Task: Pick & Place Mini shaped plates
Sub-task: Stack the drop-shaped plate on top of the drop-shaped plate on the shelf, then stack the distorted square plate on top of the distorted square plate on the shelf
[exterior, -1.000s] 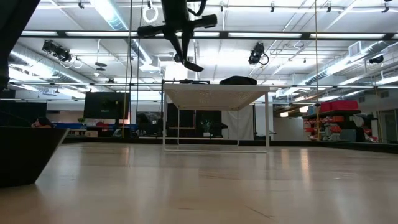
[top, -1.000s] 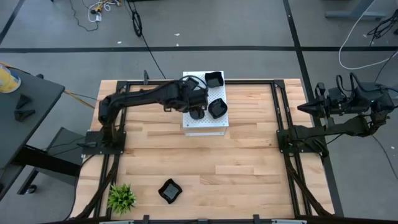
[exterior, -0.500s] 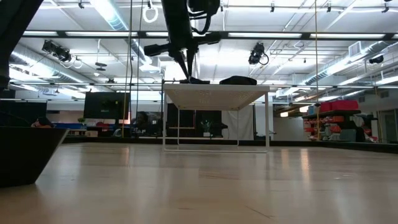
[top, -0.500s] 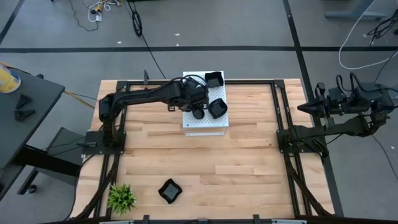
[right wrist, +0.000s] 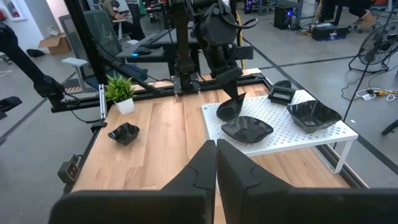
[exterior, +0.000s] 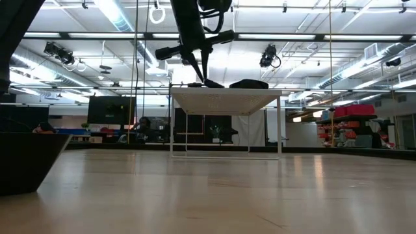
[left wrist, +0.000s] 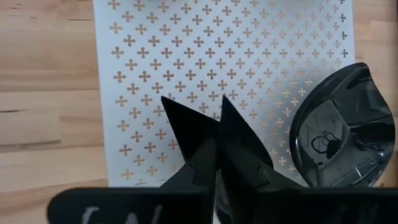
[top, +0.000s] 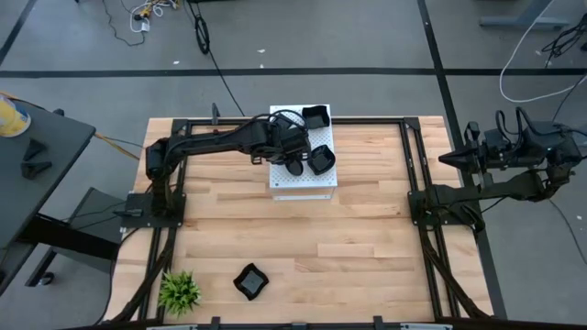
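Observation:
My left gripper (top: 295,162) (left wrist: 211,134) is slightly open and points down at the white perforated board (top: 286,181). Its tips are at the board's top in the low view (exterior: 210,80). A glossy black teardrop plate (left wrist: 339,134) (right wrist: 231,108) lies on the board right beside it. A rounded plate (top: 321,159) and a square one (top: 315,116) also rest on the board. Another black plate (top: 249,280) sits on the table near its near edge. My right gripper (right wrist: 216,144) is shut and waits off the table's right side (top: 449,158). My left gripper comes from above, slanting down, with its slightly parted tips at the board's surface next to the teardrop plate's rim (left wrist: 292,140). Whether the tips touch the board or the plate, I cannot tell.
The board stands raised on thin white legs (exterior: 171,123) at the table's far middle. A small green plant (top: 179,291) stands at the near left corner. Black frame rails (top: 417,197) run along both sides. Bare wood (top: 348,238) lies between the board and the near edge.
My left gripper has come down from above the board to its top surface and shifted a little toward the table's right, toward the teardrop plate. It has kept the same slant and opened slightly.

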Controlling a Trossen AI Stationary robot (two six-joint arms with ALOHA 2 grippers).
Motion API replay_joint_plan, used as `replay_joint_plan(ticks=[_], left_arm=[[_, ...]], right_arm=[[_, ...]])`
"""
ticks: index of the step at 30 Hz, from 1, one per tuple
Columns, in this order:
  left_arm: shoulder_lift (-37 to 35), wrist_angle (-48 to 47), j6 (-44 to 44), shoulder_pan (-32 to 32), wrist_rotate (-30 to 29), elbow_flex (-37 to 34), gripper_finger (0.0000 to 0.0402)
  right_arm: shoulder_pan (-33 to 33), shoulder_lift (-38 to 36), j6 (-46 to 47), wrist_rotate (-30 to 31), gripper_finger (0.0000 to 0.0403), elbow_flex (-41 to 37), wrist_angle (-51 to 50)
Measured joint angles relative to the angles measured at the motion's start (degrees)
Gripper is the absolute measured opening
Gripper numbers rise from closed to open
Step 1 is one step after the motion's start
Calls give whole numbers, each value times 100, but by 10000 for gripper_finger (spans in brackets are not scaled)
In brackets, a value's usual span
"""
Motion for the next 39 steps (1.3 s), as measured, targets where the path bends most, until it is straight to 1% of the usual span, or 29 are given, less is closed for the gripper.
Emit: replay_joint_plan(ticks=[9, 14, 17, 23, 28, 34, 39], left_arm=[[0, -41, 7, -9, 1, 0, 71], [0, -141, 99, -37, 31, 2, 84], [2, -353, 155, -45, 90, 99, 87], [2, -796, 410, -46, 57, 569, 88], [-2, -744, 742, -154, 90, 937, 87], [0, -713, 815, -337, 255, 944, 86], [87, -723, 821, -481, 415, 935, 62]], right_arm=[[-1, 1, -1, -1, 19, 0, 1], [1, 2, 1, -2, 19, 0, -1], [0, 2, -1, -1, 19, 0, 1], [1, 0, -2, -2, 19, 0, 0], [1, 2, -2, -2, 19, 0, -1], [1, 0, 1, -2, 19, 0, 1], [0, 1, -1, -2, 19, 0, 1]])
